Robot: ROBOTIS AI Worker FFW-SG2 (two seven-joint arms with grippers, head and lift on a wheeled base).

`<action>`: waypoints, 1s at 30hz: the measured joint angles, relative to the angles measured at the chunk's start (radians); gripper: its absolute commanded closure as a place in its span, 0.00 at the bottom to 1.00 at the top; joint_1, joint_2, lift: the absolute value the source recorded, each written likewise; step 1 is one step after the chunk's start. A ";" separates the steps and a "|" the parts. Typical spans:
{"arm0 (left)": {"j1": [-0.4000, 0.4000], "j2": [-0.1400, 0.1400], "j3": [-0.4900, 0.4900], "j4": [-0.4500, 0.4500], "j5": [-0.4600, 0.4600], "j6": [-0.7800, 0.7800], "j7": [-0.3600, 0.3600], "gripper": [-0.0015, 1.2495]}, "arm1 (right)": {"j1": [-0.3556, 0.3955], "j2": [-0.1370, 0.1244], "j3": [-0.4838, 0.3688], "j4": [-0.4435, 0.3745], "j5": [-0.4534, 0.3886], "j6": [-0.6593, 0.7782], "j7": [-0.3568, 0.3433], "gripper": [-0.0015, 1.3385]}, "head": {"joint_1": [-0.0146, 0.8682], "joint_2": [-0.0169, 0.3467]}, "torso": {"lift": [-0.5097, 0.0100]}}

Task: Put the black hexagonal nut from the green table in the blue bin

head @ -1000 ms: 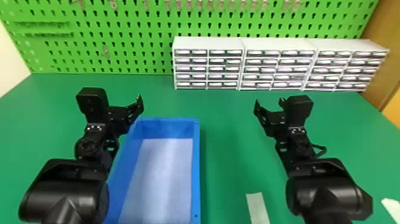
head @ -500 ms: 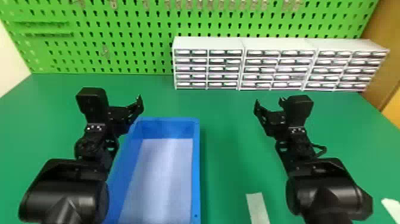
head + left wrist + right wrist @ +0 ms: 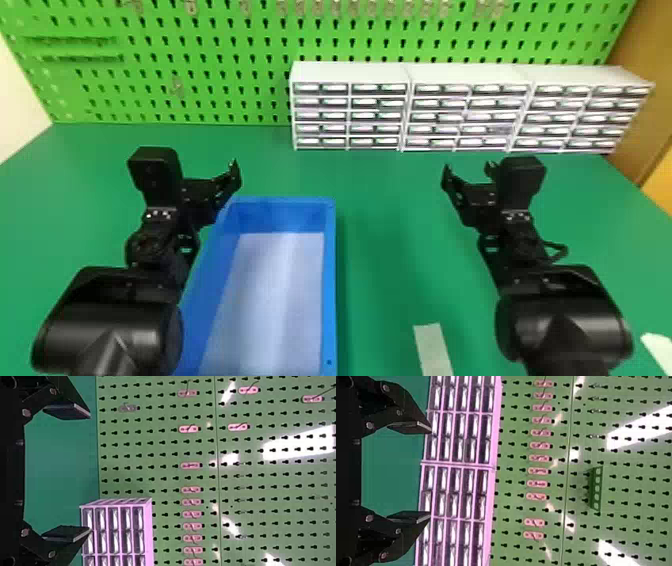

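Green tabletop (image 3: 390, 240), drawer cabinets (image 3: 350, 74) behind | blue bin (image 3: 329, 280) on it, nearer my left arm (image 3: 110, 325) than my right arm (image 3: 560, 325) | both sets of jaws released, holding nothing | black hexagonal nut: I can't tell where | progress: I judge nothing done, pick-up and drop both left

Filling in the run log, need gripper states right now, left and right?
Left gripper: open, nothing between its fingers.
Right gripper: open, nothing between its fingers.
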 measured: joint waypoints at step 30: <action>0.005 0.001 0.011 0.000 0.002 -0.001 0.000 0.20 | 0.117 -0.090 -0.283 -0.241 0.000 0.205 0.062 0.36 | 0.79 0.19 | 0.80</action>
